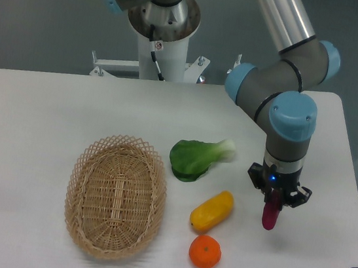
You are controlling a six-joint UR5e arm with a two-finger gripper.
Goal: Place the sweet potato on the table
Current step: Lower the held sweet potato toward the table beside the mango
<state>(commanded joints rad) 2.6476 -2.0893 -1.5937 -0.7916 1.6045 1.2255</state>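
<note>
The sweet potato (270, 215) is a slim magenta-purple oblong, hanging upright between my fingers at the right side of the white table (37, 109). My gripper (273, 200) points straight down and is shut on its upper end. I cannot tell whether its lower tip touches the tabletop.
An oval wicker basket (116, 195) lies at the front left. A green leafy vegetable (193, 158) lies in the middle. A yellow-orange oblong vegetable (212, 211) and a round orange (205, 252) lie just left of the gripper. The table's right edge is close by.
</note>
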